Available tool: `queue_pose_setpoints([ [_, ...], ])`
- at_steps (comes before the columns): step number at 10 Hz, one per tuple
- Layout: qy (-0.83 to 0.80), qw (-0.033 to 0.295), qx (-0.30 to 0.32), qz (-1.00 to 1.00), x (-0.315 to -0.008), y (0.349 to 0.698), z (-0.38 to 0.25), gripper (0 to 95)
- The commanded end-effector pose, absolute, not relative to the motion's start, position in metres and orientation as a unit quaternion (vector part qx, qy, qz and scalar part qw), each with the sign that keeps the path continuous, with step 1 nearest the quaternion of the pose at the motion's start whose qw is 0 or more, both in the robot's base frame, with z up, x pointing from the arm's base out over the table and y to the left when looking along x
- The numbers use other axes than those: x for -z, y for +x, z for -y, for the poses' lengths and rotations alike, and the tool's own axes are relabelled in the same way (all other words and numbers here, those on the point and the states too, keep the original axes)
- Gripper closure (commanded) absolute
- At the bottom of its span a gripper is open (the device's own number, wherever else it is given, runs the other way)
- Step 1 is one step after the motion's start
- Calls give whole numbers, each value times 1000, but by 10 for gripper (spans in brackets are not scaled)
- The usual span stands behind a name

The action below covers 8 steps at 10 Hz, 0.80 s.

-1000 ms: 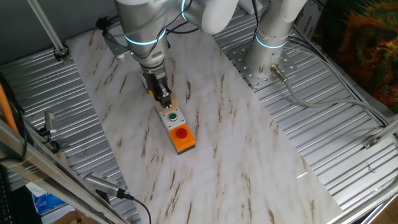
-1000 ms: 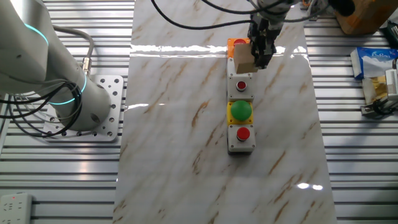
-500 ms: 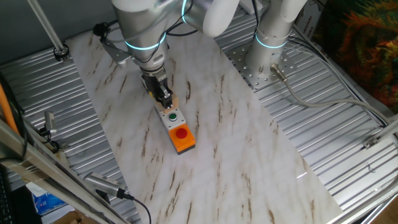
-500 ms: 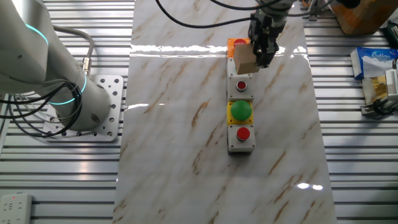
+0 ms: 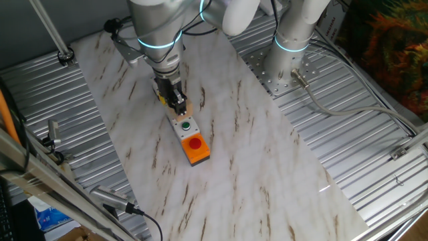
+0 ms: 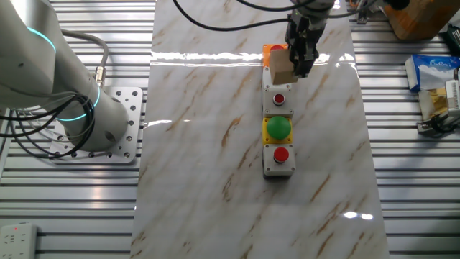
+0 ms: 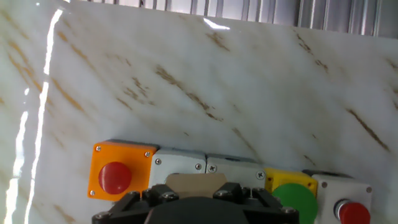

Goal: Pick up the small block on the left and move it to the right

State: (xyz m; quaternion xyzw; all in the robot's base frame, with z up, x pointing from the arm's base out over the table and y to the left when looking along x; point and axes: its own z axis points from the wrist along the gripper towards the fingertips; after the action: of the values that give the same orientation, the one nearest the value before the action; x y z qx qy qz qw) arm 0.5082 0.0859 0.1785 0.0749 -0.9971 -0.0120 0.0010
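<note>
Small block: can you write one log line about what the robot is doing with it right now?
gripper: shut on small block | block: lifted over the row of button boxes | place: above the white box next to the orange box | table: marble top

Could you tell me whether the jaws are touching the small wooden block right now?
Touching. In the other fixed view the gripper is shut on the small block, which hangs above the row of button boxes, its side pressed against the jaws.
</note>
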Motion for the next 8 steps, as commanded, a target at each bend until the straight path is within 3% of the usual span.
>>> queue_pose_setpoints([
  [1, 70, 1, 12, 997, -179, 510, -91, 950],
  [8, 27, 7, 2, 1000, -181, 526, -172, 950],
])
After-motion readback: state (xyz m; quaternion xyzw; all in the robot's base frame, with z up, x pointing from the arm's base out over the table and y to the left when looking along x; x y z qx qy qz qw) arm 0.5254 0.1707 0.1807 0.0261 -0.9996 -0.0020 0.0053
